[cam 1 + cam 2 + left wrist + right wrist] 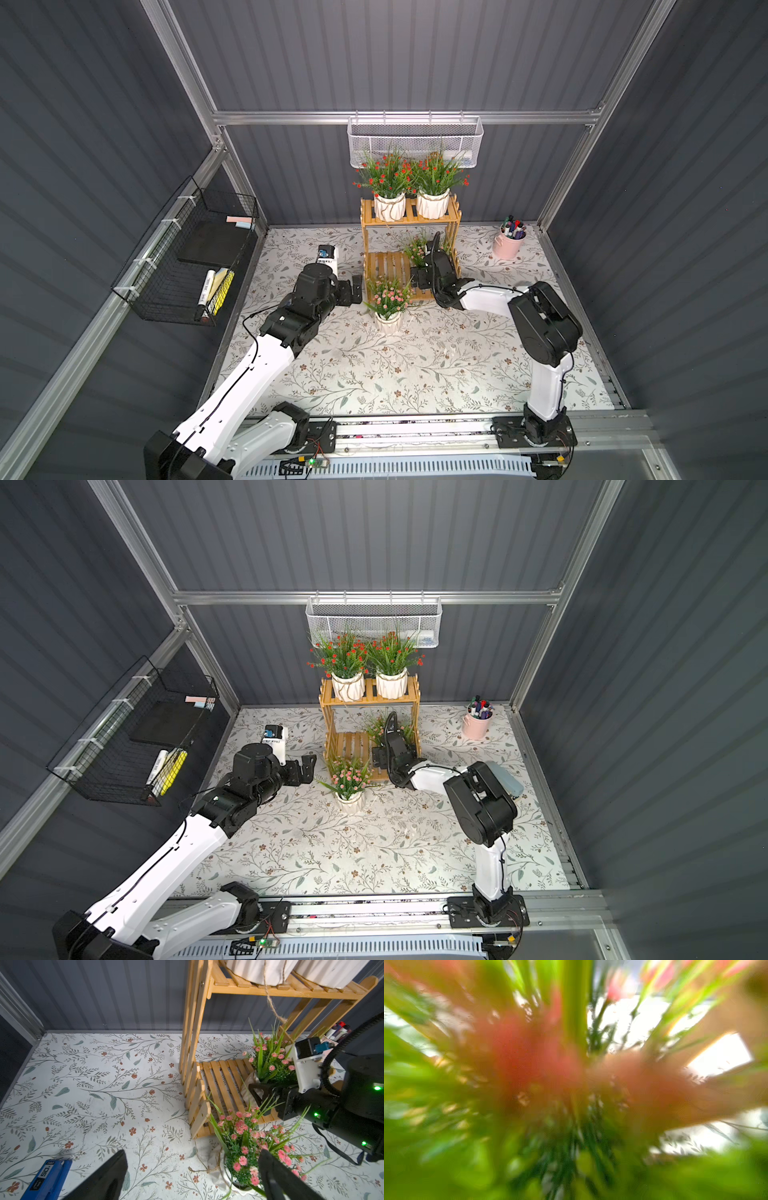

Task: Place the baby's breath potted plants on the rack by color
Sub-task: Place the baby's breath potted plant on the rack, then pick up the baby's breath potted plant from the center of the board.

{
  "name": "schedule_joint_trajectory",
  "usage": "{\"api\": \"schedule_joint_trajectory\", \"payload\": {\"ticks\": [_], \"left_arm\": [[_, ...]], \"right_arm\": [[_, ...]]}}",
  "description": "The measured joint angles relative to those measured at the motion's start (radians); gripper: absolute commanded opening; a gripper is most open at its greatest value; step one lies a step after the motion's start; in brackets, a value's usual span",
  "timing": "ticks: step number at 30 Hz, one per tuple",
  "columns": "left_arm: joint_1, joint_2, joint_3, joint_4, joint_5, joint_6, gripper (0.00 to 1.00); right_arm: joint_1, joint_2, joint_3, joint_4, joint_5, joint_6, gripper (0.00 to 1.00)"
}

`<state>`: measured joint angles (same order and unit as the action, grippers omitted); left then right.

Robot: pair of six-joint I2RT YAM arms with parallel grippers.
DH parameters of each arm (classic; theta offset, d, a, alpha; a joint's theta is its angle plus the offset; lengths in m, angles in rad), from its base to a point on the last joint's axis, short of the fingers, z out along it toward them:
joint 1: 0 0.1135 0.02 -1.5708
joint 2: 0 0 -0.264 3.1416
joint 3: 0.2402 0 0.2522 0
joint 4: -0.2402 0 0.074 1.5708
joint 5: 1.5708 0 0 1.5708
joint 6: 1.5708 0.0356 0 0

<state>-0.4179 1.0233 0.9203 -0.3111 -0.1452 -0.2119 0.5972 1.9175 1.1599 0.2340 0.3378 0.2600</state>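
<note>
Leaves and blossom of the pink plant on the rack (529, 1064) press so close to the right wrist lens that it gives only a green and pink smear, with no pot and no fingers. Both top views place the right gripper (419, 277) low at the right end of the lower tier of the rack (386, 266), but the arm covers the pot there. The left wrist view fills that gap: a black finger lies against the white pot, which seems to lean. Whether the jaws pinch it or have let go, I cannot tell.

Both red plants (409, 176) stand side by side on the top tier. Whole in the top views, they show only as pot bases from the left wrist, with twine (272, 1005) dangling.

So the pink row looks half done. The pink plant on the table (388, 299) stands just in front of the lower tier. The left gripper (351, 288) hovers just beside it, jaws spread wide and empty.

Next, I judge, that gripper must close on the ribbed pot below the foliage. It must then lift the pot over the front slat onto the bare left half of the tier, once the right arm is clear.
</note>
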Motion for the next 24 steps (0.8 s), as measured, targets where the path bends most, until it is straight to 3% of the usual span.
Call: {"api": "schedule_joint_trajectory", "payload": {"ticks": [17, 20, 24], "left_arm": [[-0.003, 0.027, -0.102, -0.029, 0.114, -0.038, 1.00], [-0.037, 0.034, -0.149, -0.029, 0.127, -0.085, 0.99], [-0.150, 0.055, -0.164, -0.024, 0.097, -0.164, 0.99]], "right_arm": [[0.061, -0.227, -0.074, -0.049, 0.075, -0.009, 0.99], [0.105, -0.298, -0.085, -0.079, 0.083, -0.018, 0.99], [0.157, -0.424, -0.124, -0.121, 0.092, -0.019, 0.99]]}}
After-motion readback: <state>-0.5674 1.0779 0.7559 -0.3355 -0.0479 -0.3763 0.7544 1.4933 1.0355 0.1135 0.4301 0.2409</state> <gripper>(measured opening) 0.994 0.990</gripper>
